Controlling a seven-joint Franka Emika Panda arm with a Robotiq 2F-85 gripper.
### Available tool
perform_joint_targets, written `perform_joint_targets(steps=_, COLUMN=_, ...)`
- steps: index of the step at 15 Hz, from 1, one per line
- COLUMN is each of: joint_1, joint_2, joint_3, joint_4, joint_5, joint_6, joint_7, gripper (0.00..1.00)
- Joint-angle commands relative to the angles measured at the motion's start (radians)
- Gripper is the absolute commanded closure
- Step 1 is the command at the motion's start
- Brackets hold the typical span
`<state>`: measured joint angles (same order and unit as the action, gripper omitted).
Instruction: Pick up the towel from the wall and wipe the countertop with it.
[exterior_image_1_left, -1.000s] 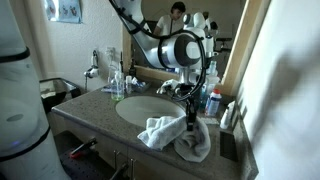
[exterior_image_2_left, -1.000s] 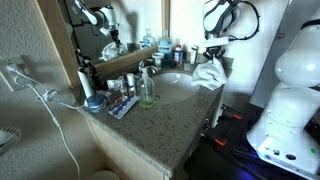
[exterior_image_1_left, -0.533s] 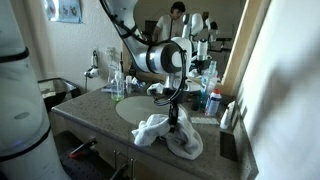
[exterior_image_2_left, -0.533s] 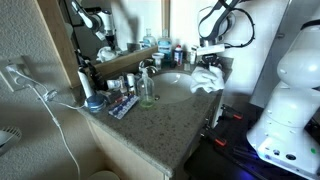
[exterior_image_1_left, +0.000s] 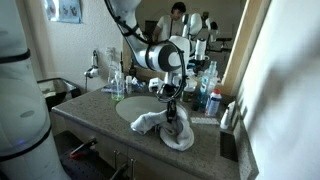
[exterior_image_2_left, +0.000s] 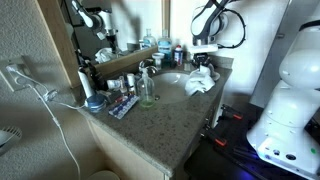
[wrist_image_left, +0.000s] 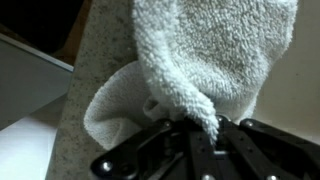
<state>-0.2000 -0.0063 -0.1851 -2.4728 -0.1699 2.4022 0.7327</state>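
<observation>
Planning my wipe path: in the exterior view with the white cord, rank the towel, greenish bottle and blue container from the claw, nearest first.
1. towel: gripped in the claw, at the far end of the countertop.
2. greenish bottle: mid-counter, beside the basin.
3. blue container: farthest, at the left, toward the cord.

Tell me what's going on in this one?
The robot arm's fingers are closed on a white, fluffy cloth towel. The towel lies bunched on the speckled grey-brown granite-look countertop, at the front rim of the oval white sink basin. The pickup is done, and this looks like the wiping stage.
</observation>
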Motion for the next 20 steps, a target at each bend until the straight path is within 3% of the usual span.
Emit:
perform_joint_targets(steps=1, joint_1=-0.02, joint_2=0.044, joint_3=-0.028, joint_4=0.061, joint_5=-0.06, joint_6=0.018, joint_7=0.018, gripper=0.93)
perform_joint_targets(steps=11, joint_1=-0.062, joint_2=0.012, joint_3=-0.115, joint_4=0.04, joint_5=-0.182, joint_6=-0.034, joint_7=0.105, gripper=0.94)
perform_joint_targets(steps=20, joint_1=-0.006, joint_2=0.027, joint_3=-0.039, joint_4=0.021, joint_5=0.036, joint_6=-0.094, joint_7=-0.085, gripper=0.94)
